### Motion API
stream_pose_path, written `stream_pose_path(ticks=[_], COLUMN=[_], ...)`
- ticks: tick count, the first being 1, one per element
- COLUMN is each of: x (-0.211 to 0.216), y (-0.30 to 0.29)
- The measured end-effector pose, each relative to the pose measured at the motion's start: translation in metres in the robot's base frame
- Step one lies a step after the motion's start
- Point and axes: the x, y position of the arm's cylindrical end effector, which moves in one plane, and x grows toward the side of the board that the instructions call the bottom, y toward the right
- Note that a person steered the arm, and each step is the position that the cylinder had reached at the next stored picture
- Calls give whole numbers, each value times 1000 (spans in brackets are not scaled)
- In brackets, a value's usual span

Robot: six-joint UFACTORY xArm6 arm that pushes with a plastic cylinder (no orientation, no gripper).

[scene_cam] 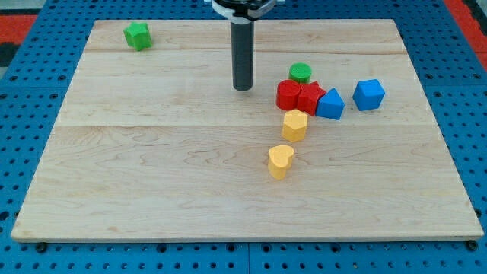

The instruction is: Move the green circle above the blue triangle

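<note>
Green circle (300, 73) resting at the top edge of a red block cluster, up and to the view's left of the blue triangle (331, 104).

My tip (243, 88), a bare rod holding nothing, stands left of the circle, apart from it. One red block touches the triangle; a blue cube (369, 93) sits right of it on the wooden board (152, 167).

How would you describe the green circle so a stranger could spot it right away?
On the wooden board, find the block cluster right of centre. The green circle sits at its top, behind the red blocks. It is round, unlike the green star far left.
</note>
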Motion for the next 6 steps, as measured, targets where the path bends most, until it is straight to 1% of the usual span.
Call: stream_pose_path(ticks=[1,3,4,5,6], x=[-25,-21,-16,9,74], y=[50,123,39,4,1])
